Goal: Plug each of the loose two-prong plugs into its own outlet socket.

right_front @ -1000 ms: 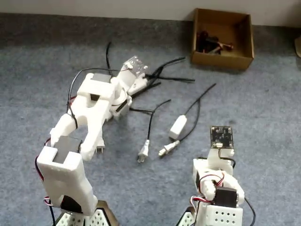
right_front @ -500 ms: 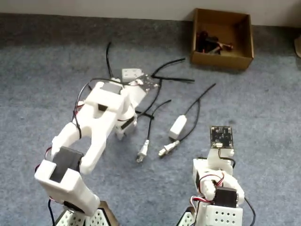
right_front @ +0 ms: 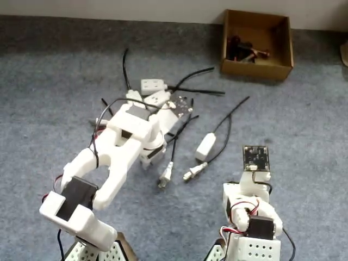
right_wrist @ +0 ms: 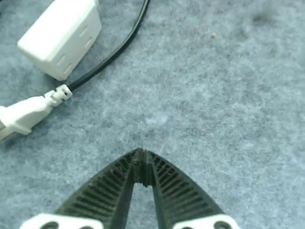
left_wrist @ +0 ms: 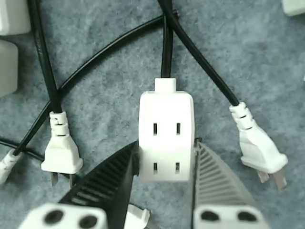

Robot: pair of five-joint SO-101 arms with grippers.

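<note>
We see the left gripper [left_wrist: 166, 145] pinching a boxy white plastic outlet socket [left_wrist: 166, 119] on fuzzy grey carpet [left_wrist: 271, 57], and the ribbed right gripper [right_wrist: 141, 160] clenched tight.

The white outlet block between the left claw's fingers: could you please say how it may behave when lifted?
The outlet block looks rigid and flat-sided, so the left claw should probably hold it squarely without rolling. Its black cord seems floppy and meets other cords, so it may drag or snag them.
</note>
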